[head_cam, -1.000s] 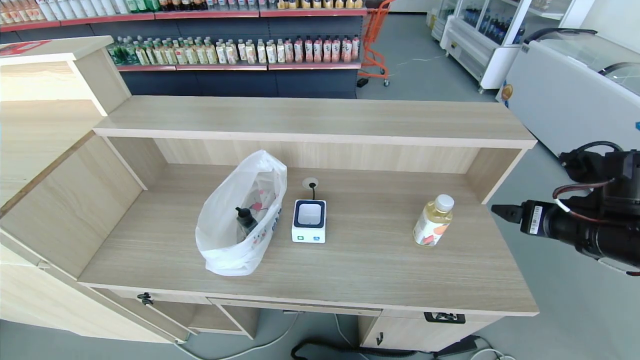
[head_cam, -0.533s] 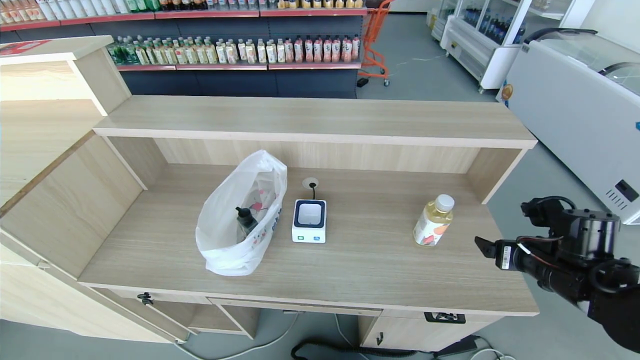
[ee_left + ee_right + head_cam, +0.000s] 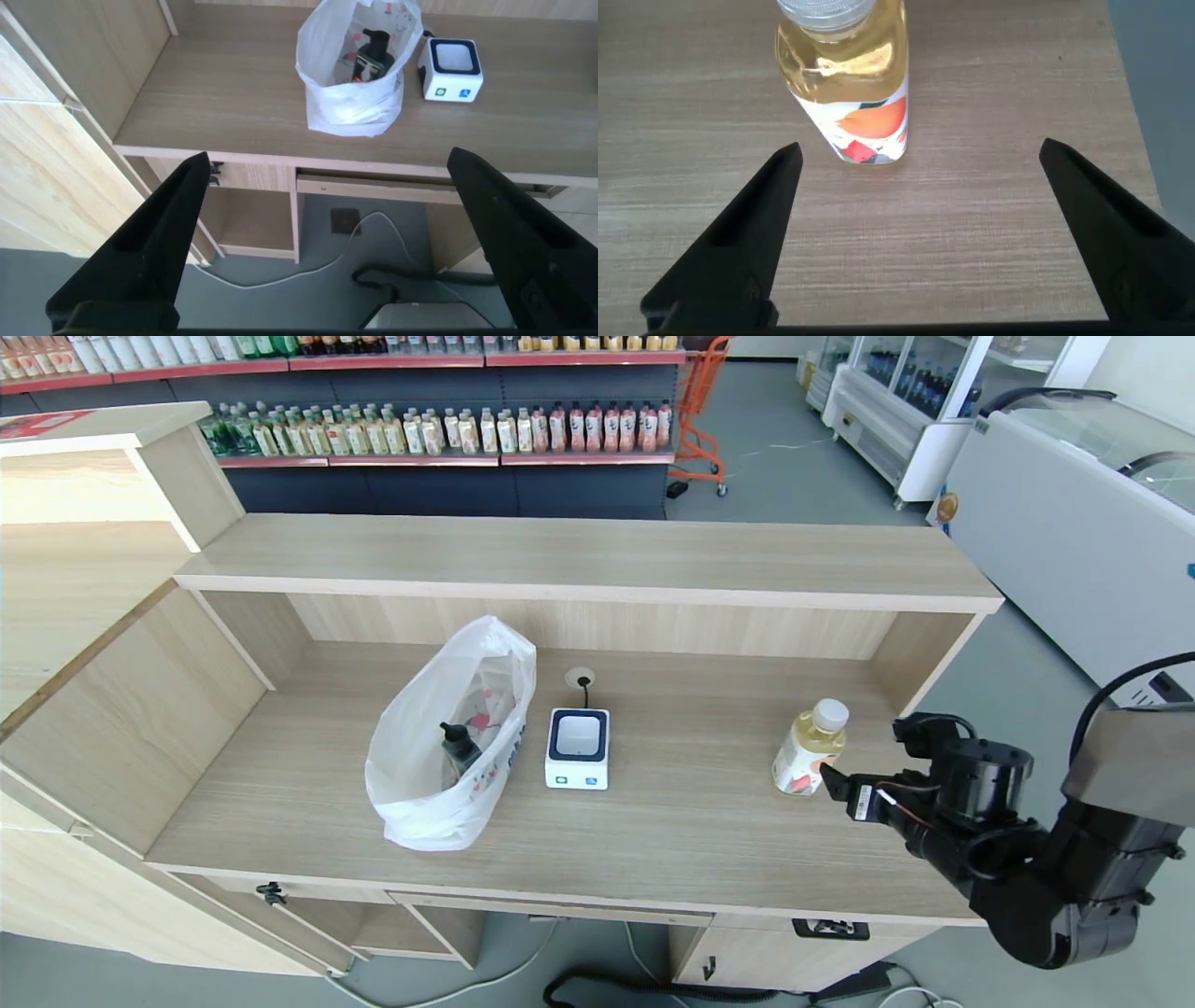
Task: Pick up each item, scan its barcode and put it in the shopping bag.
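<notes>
Pale amber liquid fills the capped drink bottle [image 3: 810, 747], which stands upright on the wooden desk [image 3: 691, 821], well to the right of the barcode scanner [image 3: 577, 747]. The right tool [image 3: 920, 154] sits just past the bottle on the side away from the scanner, its fingers spread wide and holding nothing, with the bottle not yet between them. The likeliest slip is a finger clipping the tall, narrow bottle on the way in. That would tip it over, and a round bottle on its side could roll off the desk. A grip too high or too light on smooth plastic might let it twist, leaving the barcode turned away from the scanner. The white shopping bag [image 3: 448, 747], just left of the scanner, is limp and already holds a dark pump bottle [image 3: 456, 745], so its mouth may fold shut during the drop. The left tool [image 3: 327, 159] hangs apart and empty, farther from the scanner than the bag, off the desk's front edge
</notes>
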Tool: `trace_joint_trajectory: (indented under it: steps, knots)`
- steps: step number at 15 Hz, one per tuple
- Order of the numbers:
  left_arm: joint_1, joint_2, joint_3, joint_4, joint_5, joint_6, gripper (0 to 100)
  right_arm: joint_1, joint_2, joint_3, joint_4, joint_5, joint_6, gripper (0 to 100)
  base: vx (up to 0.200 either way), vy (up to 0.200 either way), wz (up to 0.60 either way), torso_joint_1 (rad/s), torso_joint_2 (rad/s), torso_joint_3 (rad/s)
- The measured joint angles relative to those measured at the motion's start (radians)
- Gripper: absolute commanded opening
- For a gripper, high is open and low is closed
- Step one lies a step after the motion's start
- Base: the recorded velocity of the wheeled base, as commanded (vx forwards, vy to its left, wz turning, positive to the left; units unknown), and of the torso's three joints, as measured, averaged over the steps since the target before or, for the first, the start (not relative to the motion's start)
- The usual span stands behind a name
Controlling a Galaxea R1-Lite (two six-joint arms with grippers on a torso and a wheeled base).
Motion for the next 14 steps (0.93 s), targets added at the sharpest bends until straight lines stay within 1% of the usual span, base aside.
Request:
trace_joint_trajectory:
  steps: [4,6,9,14]
  knots:
    - [0.0,0.0,0.0,0.0,0.0,0.0,100,0.033,0.117,-0.193,-0.002,0.009,-0.039,100,0.0,0.0,0.0,0.0,0.0,0.0]
    - [0.0,0.0,0.0,0.0,0.0,0.0,100,0.051,0.164,-0.255,-0.004,0.042,-0.079,100,0.0,0.0,0.0,0.0,0.0,0.0]
    - [0.0,0.0,0.0,0.0,0.0,0.0,100,0.071,0.226,-0.334,-0.003,0.047,-0.131,100,0.0,0.0,0.0,0.0,0.0,0.0]
    - [0.0,0.0,0.0,0.0,0.0,0.0,100,0.081,0.301,-0.471,0.02,0.049,-0.143,100,0.0,0.0,0.0,0.0,0.0,0.0]
